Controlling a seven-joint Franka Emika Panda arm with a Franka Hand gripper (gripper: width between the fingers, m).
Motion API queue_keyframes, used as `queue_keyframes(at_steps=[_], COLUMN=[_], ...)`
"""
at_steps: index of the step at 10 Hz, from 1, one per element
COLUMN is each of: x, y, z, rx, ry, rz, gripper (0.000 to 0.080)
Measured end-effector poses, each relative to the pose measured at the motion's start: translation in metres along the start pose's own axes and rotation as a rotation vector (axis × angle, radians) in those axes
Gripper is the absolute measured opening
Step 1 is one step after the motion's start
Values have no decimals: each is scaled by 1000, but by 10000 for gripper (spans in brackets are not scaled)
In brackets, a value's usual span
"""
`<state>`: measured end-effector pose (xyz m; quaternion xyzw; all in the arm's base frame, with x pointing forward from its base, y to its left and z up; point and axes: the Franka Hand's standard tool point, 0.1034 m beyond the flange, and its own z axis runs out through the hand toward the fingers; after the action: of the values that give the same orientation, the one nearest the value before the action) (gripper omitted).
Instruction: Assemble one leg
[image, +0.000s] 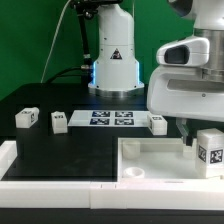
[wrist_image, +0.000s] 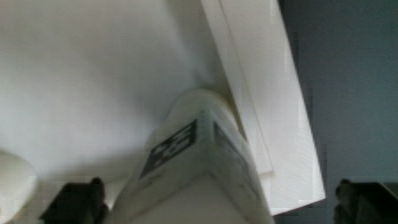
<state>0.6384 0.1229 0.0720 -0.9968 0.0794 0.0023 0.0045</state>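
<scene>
A leg (image: 210, 150), a small white block with a black-and-white tag, stands on the large white tray-like piece (image: 150, 152) at the exterior view's right. My gripper (image: 198, 132) hangs just above and beside it. In the wrist view the leg (wrist_image: 199, 150) lies between my fingertips (wrist_image: 79, 203), which stand wide apart and do not touch it. My gripper (wrist_image: 222, 206) is open. Three more legs lie on the black table: two on the exterior view's left (image: 25, 118) (image: 58, 122) and one near the middle (image: 158, 123).
The marker board (image: 110, 119) lies flat between the loose legs. The arm's base (image: 112, 60) stands behind it. The tray-like piece has round sockets at its corners (image: 134, 174). White table edging runs along the front left (image: 40, 170).
</scene>
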Motion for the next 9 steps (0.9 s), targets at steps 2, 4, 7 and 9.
queue_keyframes(at_steps=[2,4,7,9], x=[-1,0,-1,0], y=[-3,-4,-3,-1], z=[0,-3,-1,-1], rx=[0,0,-1,-4], ry=[1,4,2,1], rz=[-169,-239,-188,-163], gripper=[648,648,378,291])
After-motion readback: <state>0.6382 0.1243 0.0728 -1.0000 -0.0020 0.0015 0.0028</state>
